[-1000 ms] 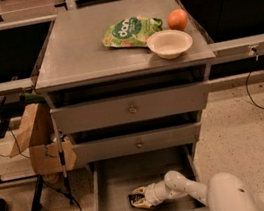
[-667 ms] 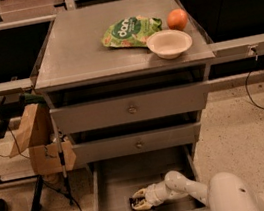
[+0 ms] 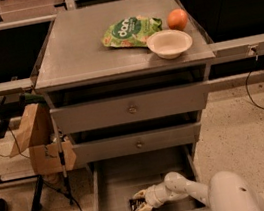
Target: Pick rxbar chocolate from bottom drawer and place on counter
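The bottom drawer stands pulled open at the foot of the grey cabinet. The rxbar chocolate, a small dark wrapper bar, lies on the drawer floor near the front. My gripper reaches down into the drawer from the right on a white arm, and its pale fingers sit at the right end of the bar, around or on it. The bar rests low in the drawer. The counter is the cabinet's flat grey top.
On the counter lie a green snack bag, an orange and a white bowl at the front right. Two upper drawers with knobs are closed. A brown cardboard box and a stand are left of the cabinet.
The gripper and arm stay in the bottom drawer at the bar; barely any movement shows.
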